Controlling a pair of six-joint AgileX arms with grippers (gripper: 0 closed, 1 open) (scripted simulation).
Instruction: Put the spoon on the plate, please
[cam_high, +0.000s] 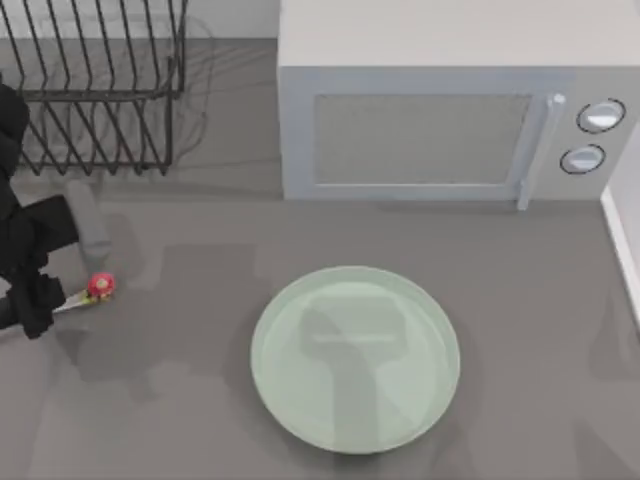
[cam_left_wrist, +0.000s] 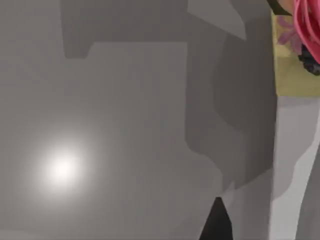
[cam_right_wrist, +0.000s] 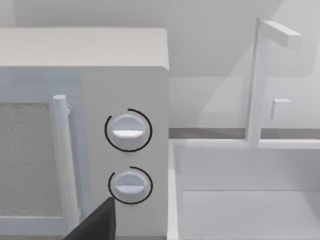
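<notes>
Red-knobbed spoon (cam_high: 92, 291) is at our left gripper (cam_high: 42, 300), left of the plate (cam_high: 355, 358); whether it is pinched by its handle we can't tell.

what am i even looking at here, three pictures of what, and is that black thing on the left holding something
These are three camera views of one moment in a simulated kitchen scene with a two-armed AgileX robot. The top view looks down on a grey table. On it lie a large pale-green plate, a microwave behind it and a black wire dish rack at the back left. The black shape at the table's left edge is the left gripper, right over the spoon, whose red knob pokes out beside it. Whether the fingers have closed on it cannot be told. The left wrist view comes from a camera on that arm and sees the spoon's handle close up. The right wrist view faces the microwave's two dials and a white sink.
</notes>
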